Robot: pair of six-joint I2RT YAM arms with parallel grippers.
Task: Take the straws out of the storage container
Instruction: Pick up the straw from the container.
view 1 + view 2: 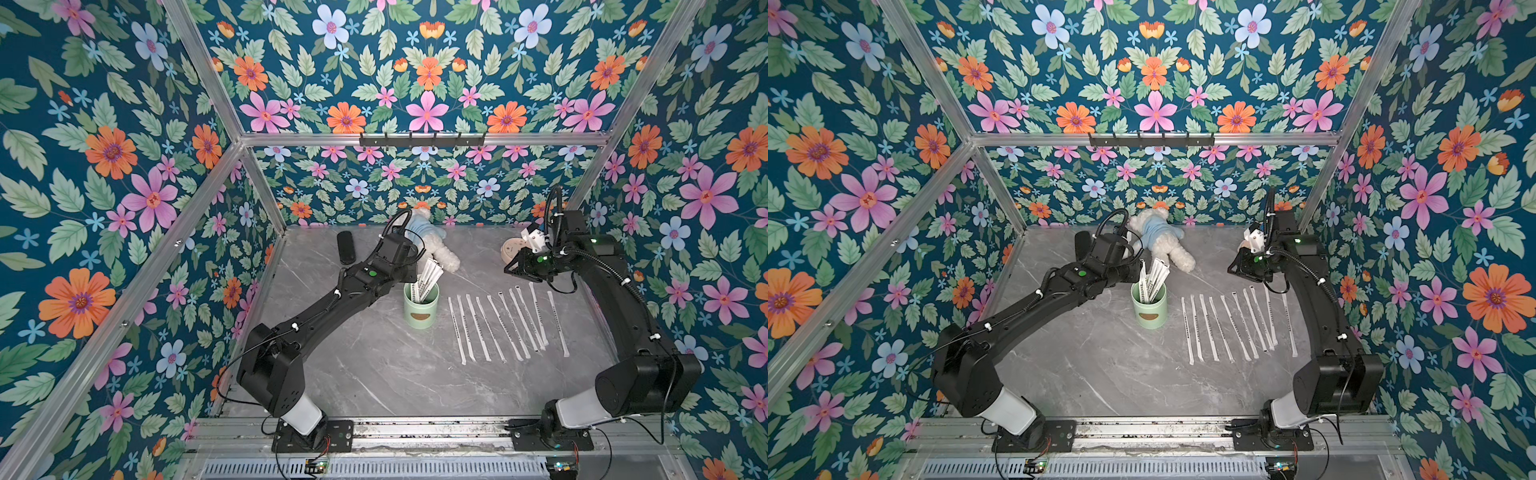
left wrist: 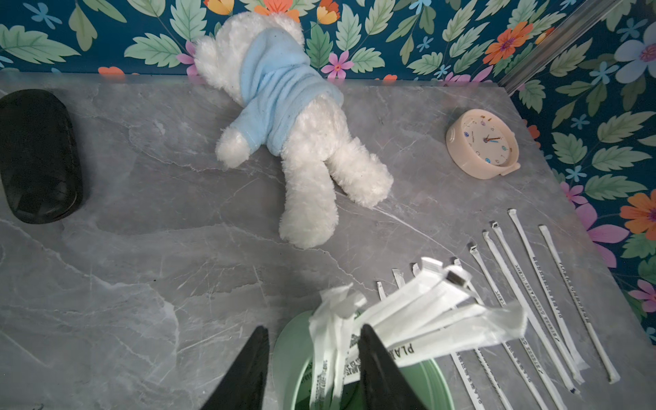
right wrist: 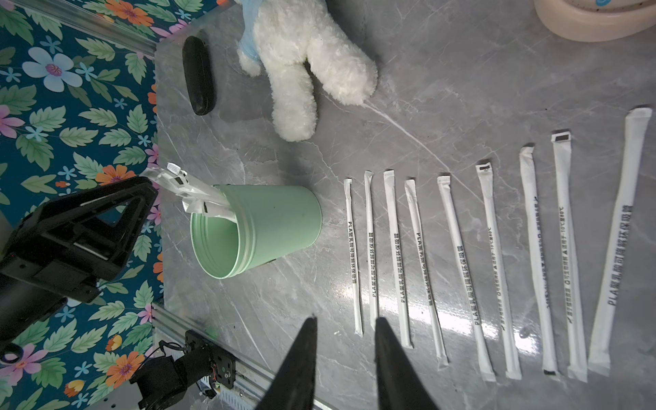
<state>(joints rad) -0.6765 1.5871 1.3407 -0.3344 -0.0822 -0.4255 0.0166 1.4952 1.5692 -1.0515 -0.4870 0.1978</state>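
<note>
Straws in cup: bunch of white paper-wrapped straws point(image 1: 428, 277) w/ dark print, leaning in the mint-green cylindrical cup point(image 1: 421, 309), tops fanned out above the rim.
Cup: upright on the grey marble-look table point(image 1: 374, 374), brown oval mark facing the front edge.
My left gripper point(image 2: 314, 326): at the straw tops over the cup. Fingers apart, a few straws standing btwn them, green rim showing in the gap beside them.
Laid-out straws point(image 1: 505, 324): row lying flat on the table on my right-arm side of the cup, side by side, roughly parallel, clear of the cup.
My right gripper point(image 3: 344, 317): above the table nr the row's far end. Fingers apart, bare table seen btwn them.
Back of table: white plush bear in a light-blue top point(image 2: 301, 149) lying behind the cup by the back wall. Black oblong case point(image 2: 39, 156) on its left-arm side.
Right-arm back corner: pinkish round clock point(image 2: 482, 142), near my right gripper.
</note>
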